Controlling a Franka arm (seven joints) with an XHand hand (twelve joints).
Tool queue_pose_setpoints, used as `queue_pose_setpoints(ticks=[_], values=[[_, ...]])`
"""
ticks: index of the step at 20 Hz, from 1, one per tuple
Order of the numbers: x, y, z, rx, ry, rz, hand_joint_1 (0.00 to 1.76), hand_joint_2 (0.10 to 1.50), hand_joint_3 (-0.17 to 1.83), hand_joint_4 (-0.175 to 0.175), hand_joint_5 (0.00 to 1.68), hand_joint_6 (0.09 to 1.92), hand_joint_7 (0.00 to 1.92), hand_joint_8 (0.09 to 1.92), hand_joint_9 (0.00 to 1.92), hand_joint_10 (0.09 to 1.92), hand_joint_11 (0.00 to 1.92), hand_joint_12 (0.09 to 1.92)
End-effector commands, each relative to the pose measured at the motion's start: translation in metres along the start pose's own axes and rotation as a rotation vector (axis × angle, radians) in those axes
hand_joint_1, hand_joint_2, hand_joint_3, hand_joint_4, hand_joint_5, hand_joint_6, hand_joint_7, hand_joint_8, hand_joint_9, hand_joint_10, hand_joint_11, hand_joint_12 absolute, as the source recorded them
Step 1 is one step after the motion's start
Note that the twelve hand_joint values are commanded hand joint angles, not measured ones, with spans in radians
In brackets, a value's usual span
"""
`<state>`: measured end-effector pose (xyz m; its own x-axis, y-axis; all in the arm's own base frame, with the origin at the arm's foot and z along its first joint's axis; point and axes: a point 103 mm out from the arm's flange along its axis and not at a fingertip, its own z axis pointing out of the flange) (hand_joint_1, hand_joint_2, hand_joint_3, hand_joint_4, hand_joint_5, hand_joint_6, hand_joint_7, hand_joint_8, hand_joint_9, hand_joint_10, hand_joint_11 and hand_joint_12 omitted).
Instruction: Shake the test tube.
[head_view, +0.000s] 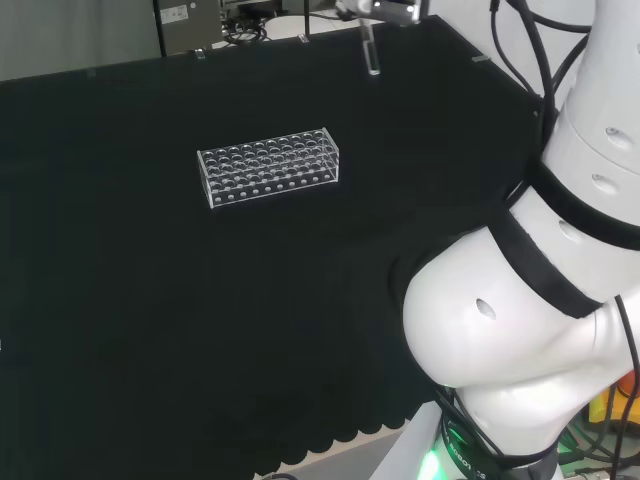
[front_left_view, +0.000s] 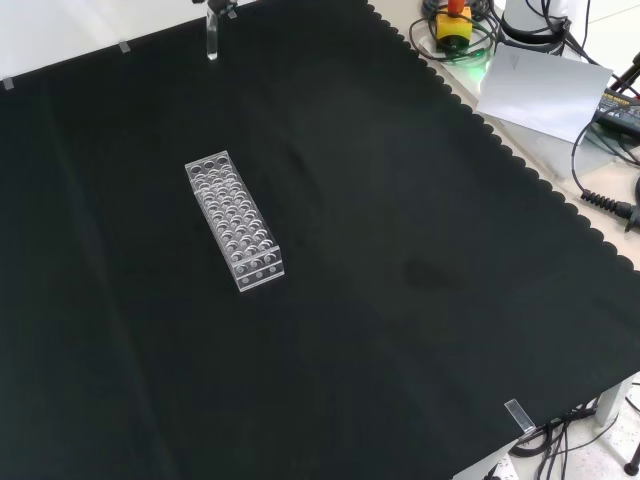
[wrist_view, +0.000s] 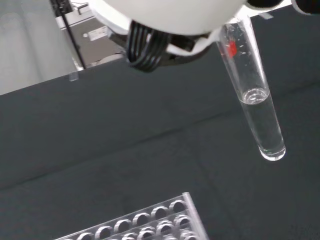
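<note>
**Q:** Robot hand (head_view: 385, 10) first, where do we find it, and is it holding anything?

**A:** We see it at the very top of the head view, high above the far side of the counter (head_view: 120, 300). The test tube (head_view: 372, 50) hangs down from it, so we take it to be closed around the tube's upper end, with the fingers themselves mostly hidden.

**Q:** How does the tube lie?

**A:** Its long axis runs downward from the robot hand, close to upright in the head and front views, with the rounded bottom free in the air and well above the black cloth. Nothing sits beside it, so we judge that a shake has clear room all round.

**Q:** What is inside the tube?

**A:** In the wrist view we see clear liquid filling the lower part, and a red mark near the top.

**Q:** Is there anything else on the counter?

**A:** We see one clear test tube rack (head_view: 270, 166), standing well apart from the tube, towards the middle of the cloth. All its holes look empty.
</note>
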<state>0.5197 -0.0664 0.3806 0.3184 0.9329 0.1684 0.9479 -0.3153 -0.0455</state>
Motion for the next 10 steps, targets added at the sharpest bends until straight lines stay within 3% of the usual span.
queue_pose_setpoints(ticks=[1, 10], values=[[0.073, -0.003, 0.013, 0.032, 0.048, -0.117, 1.23, 0.64, 0.61, -0.175, 1.41, 0.4, 1.83, 0.39, 1.74, 0.29, 1.34, 0.89], [0.184, -0.025, 0.032, 0.097, 0.115, -0.309, 1.23, 0.64, 0.61, -0.175, 1.41, 0.39, 1.83, 0.39, 1.74, 0.29, 1.34, 0.89]])
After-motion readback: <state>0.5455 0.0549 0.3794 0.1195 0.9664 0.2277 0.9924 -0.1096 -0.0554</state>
